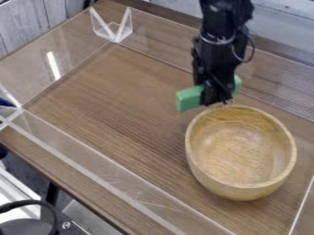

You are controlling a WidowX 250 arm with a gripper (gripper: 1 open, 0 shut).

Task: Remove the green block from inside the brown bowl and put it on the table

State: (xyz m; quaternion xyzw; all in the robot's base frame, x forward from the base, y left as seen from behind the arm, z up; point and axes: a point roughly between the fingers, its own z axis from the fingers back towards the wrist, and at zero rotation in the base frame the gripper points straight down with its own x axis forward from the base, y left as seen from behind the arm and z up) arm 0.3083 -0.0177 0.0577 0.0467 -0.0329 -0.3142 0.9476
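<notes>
1. Pincer (218, 92) points straight down and pinches the green block (196, 97) between its dark fingers; the block's left end sticks out past them. Block sits out of the bowl, just beyond its far-left rim, low over the table (110, 110). Contact with the tabletop cannot be told from this view.

2. Step in hand, as judged: set-down. Removal from the bowl looks done; placing is what remains.

3. Next move calls for: lowering until the block rests flat on the wood, then spreading the fingers and lifting straight up so the block is not dragged. Rim of the bowl is close on the right, so clearance there needs watching.

4. Near: clear acrylic wall (73, 161) along the table's near-left edge, thin, glossy, with bright glints.

5. Near right: brown bowl (241, 151), round, deep, thick-rimmed, pale wood with a speckled grain inside. Appears empty.

6. Middle: block is a small rectangular bar, solid matte green, crisp edges; likely rigid and light.

7. Table: brown wood-grain surface, streaks running diagonally, low sheen.

8. Far: black arm (226, 27) rising out of frame; small clear folded acrylic piece (113, 26) at the far-left corner.
</notes>
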